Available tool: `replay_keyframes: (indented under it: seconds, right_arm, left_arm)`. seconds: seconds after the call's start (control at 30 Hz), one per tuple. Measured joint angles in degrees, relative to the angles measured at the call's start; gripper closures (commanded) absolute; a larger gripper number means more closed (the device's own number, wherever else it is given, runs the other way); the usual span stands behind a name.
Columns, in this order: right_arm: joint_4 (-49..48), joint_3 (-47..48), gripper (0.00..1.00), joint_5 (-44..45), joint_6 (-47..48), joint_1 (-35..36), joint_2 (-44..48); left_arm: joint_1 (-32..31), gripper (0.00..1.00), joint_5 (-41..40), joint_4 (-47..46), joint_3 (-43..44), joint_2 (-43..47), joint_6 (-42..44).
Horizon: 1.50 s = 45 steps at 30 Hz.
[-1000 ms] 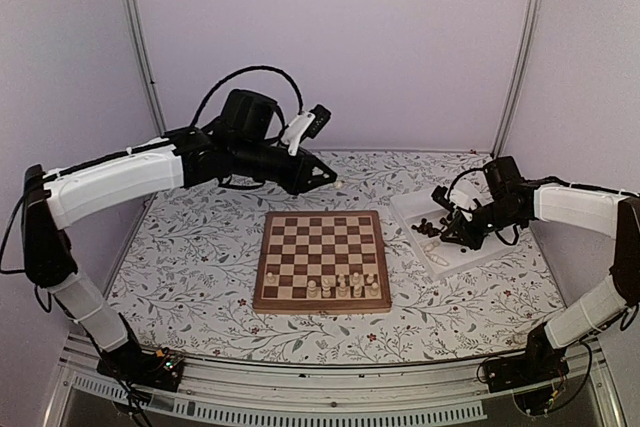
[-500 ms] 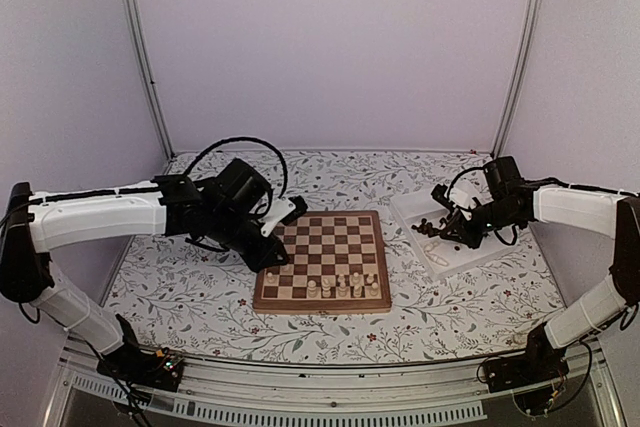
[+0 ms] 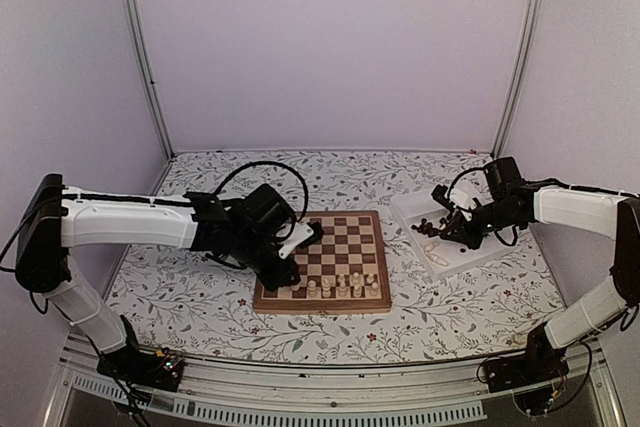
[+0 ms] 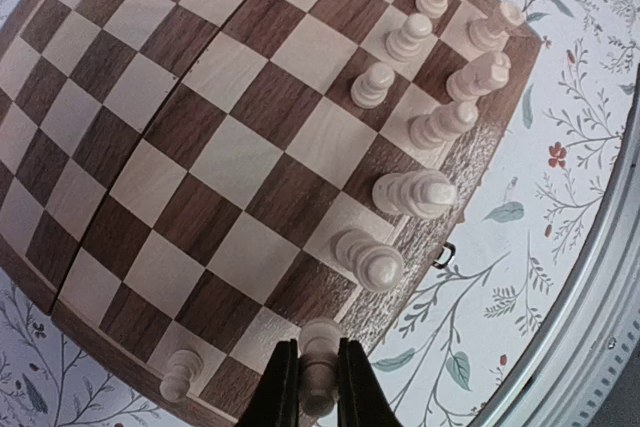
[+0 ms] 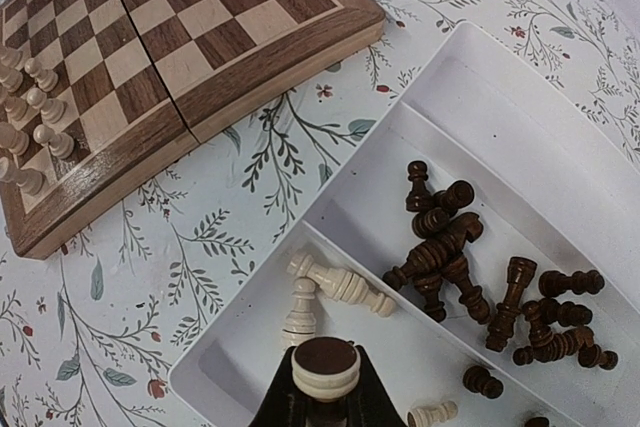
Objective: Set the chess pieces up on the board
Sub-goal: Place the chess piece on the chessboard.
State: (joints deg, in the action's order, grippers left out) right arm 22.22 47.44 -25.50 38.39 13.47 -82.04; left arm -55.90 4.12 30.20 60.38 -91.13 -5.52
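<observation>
Starting at the near edge: the left end effector (image 4: 318, 389) is pinched narrow on a cream piece (image 4: 319, 347), hanging over the near-left part of the chessboard (image 4: 200, 127), right by its near border. Can't tell from the wrist view if the piece's base is actually touching the wood. A lone cream pawn (image 4: 180, 372) stands on a square just beside it, close to the left border.

Along that same near rank, heading right, five taller cream pieces (image 4: 415, 192) are lined up on neighbouring squares out to the right corner. Three cream pawns (image 4: 373, 84) stand on the rank just behind them. All of them look upright. The board itself lies flat on the floral-print tabletop (image 3: 200, 287), fold seam running across the middle.

Further back and off to the right, clear of the board, there's a white partitioned tray (image 5: 520, 117). One compartment holds a jumble of dark brown pieces (image 5: 460, 257), mostly lying on their sides. The compartment next to it has a few loose cream pieces (image 5: 335, 285), also tipped over.

The right end effector (image 5: 325, 392) hangs over that cream compartment. It's clamped on a cream chessman (image 5: 325, 365) whose dark round bottom faces the wrist camera.
</observation>
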Motion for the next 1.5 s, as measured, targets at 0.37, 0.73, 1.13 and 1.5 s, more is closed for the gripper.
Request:
replay_keyframes:
  seconds: [0.37, 0.73, 1.13, 1.5]
  right_arm:
    - [0.00, -0.07, 0.93, -0.02, 0.00, 0.00, 0.00]
    - [0.00, -0.09, 0.93, 0.00, 0.02, 0.20, 0.00]
    - [0.00, -0.09, 0.93, 0.04, 0.02, 0.39, 0.00]
    - [3.69, 3.37, 0.94, -8.00, -2.10, 0.52, 2.08]
  left_arm:
    - [-0.72, 0.89, 0.02, -1.03, 0.00, -2.29, -0.02]
    - [-0.74, 0.83, -0.31, -1.51, 0.00, -4.46, -0.02]
    - [-1.07, 0.63, -0.50, -2.08, 0.00, -4.92, -0.24]
    - [-1.33, 0.52, -9.16, -0.81, 4.61, 3.58, 1.51]
